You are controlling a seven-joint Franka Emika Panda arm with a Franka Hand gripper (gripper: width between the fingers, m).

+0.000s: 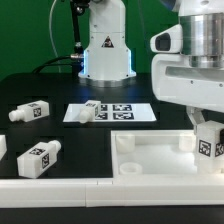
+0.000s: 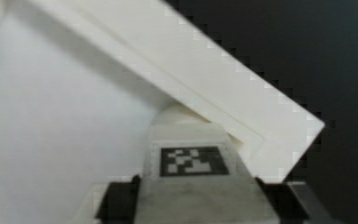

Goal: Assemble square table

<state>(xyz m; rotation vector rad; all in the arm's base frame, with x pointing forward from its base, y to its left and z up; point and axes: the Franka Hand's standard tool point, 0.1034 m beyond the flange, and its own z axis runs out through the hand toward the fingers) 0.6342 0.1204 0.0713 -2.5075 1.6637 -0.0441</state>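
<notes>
Now my claw (image 2: 208,201) is clamped on an upright leg (image 2: 195,152), poised right at the slab's (image 1: 150,160) rimmed corner.

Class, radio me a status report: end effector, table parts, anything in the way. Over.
End effector shut on tagged leg. Leg upright at tabletop corner, seating unclear. Spare legs lie off to exterior view's left, nothing seen blocking.

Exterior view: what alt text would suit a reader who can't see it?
The robot's gripper holds a tagged leg upright over the white square tabletop, at the exterior view's right. Toward its left, a loose leg and a second loose leg lie on the black table near the marker board.
</notes>
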